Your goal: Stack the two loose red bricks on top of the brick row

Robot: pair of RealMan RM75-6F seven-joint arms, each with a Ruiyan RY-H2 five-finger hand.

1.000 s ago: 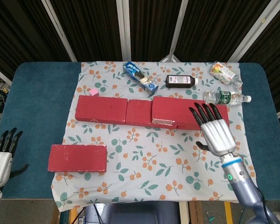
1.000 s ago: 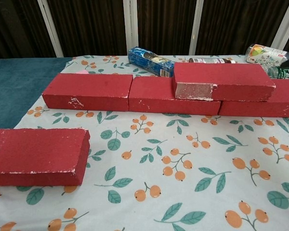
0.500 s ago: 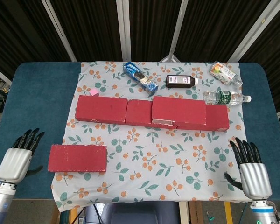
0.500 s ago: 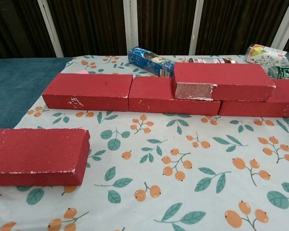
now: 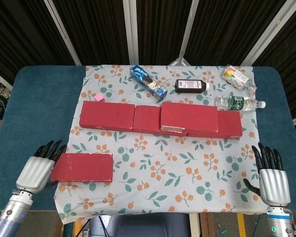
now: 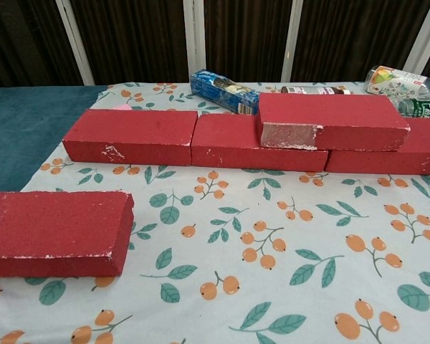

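Red loose brick (image 5: 82,167) beside the empty, fingers-extended left robot hand (image 5: 38,170); right robot hand (image 5: 273,178) likewise open, empty.

Front cloth: the cloth (image 5: 158,177) lies bare between the loose brick (image 5: 82,167) and the right robot hand (image 5: 273,178).
Row top: bare left of the stacked brick (image 5: 189,117).
Behind row (image 5: 138,117): box (image 5: 148,83), dark bottle (image 5: 191,86), water bottle (image 5: 239,103) and carton (image 5: 236,77) crowd the worktop's (image 5: 34,103) rear.
Left: left robot hand (image 5: 38,169) just beside the loose brick's end.
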